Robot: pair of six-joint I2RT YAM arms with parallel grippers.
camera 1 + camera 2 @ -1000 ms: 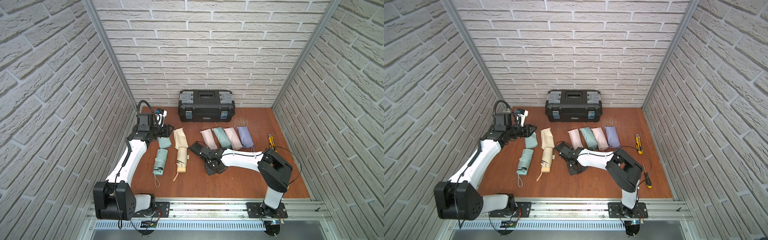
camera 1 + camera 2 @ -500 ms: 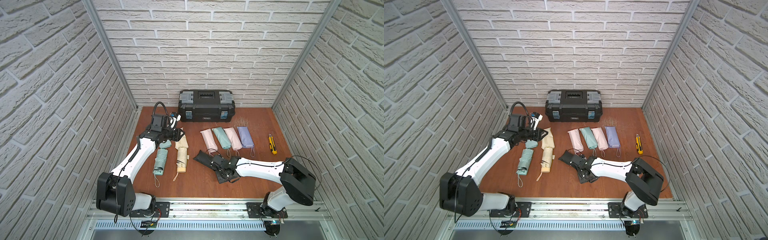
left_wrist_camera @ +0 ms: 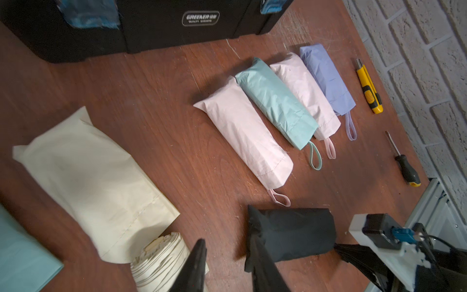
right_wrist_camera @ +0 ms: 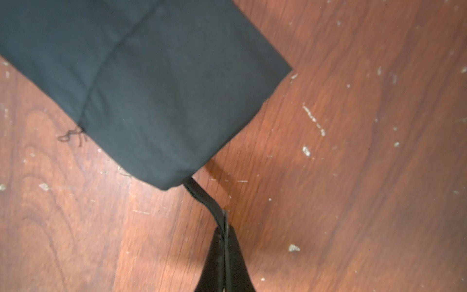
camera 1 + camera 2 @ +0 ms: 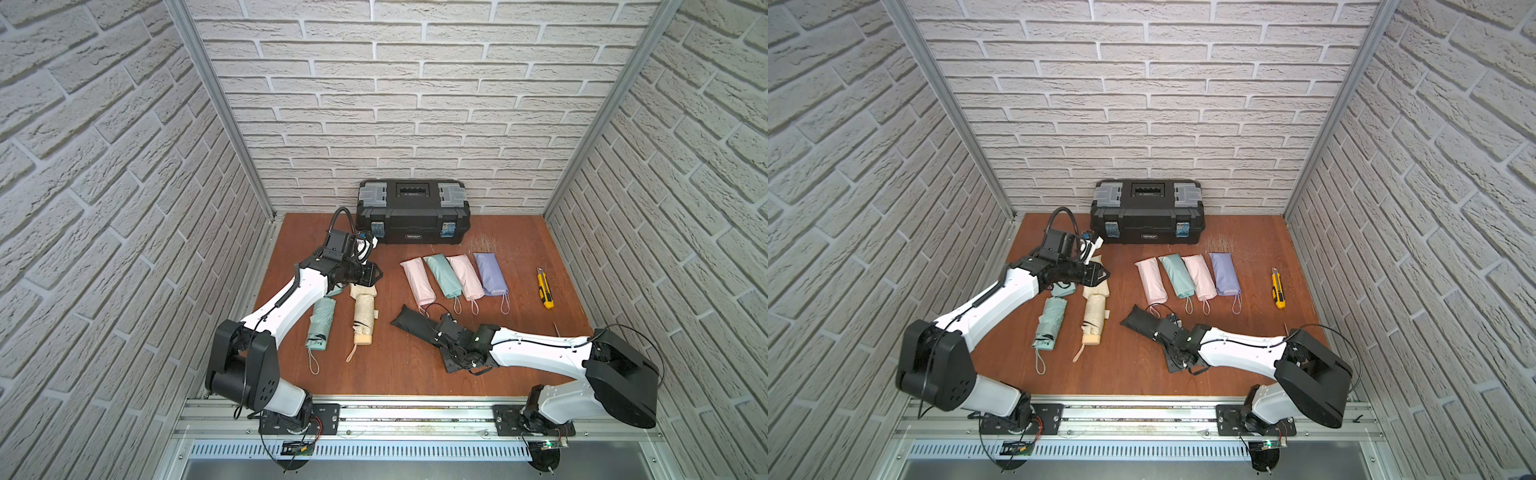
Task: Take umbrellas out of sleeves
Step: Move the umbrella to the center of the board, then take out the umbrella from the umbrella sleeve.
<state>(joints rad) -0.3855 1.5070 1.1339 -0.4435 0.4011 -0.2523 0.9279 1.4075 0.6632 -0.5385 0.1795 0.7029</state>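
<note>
Wooden tabletop (image 5: pixel 415 374): right end effector (image 4: pixel 225 227) clamped on black wrist loop (image 4: pixel 199 194); left end effector (image 3: pixel 227 247) part-open, empty.

The brown table (image 5: pixel 374 374) held a black toolbox (image 5: pixel 411 212) at the back. In front of it, side by side, lay a pink sleeve (image 5: pixel 417 282), a mint sleeve (image 5: pixel 442 276), a second pink sleeve (image 5: pixel 465 276) and a lavender sleeve (image 5: pixel 491 274), all full. A yellow knife (image 5: pixel 545 288) and a screwdriver (image 3: pixel 404 164) lay by the right wall. On the left lay a mint umbrella (image 5: pixel 322 324), a cream umbrella (image 5: pixel 363 318) and a flat cream sleeve (image 3: pixel 88 177). A black sleeve (image 5: pixel 411 324) lay near the front, its loop (image 4: pixel 202 199) sticking out.
</note>
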